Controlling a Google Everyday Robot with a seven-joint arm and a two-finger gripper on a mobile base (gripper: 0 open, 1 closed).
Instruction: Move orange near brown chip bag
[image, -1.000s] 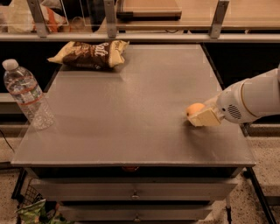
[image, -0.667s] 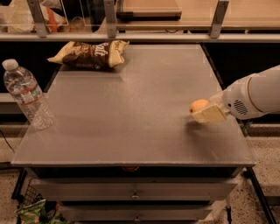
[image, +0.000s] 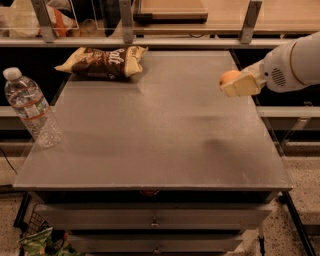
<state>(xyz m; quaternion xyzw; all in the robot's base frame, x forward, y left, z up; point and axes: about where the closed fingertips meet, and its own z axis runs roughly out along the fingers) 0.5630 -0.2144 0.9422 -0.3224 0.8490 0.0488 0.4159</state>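
Cream-coloured claw (image: 233, 85) is clenched on the orange (image: 229, 76), up in the air over the right edge of the table (image: 150, 140).

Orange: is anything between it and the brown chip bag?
Nothing visible. The end effector holds the orange over the right side of the table, and only bare tabletop lies between it and the brown chip bag. The water bottle stands far left.

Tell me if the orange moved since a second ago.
Yes: in the gripper, the orange has risen off the table, up toward the brown chip bag's level.
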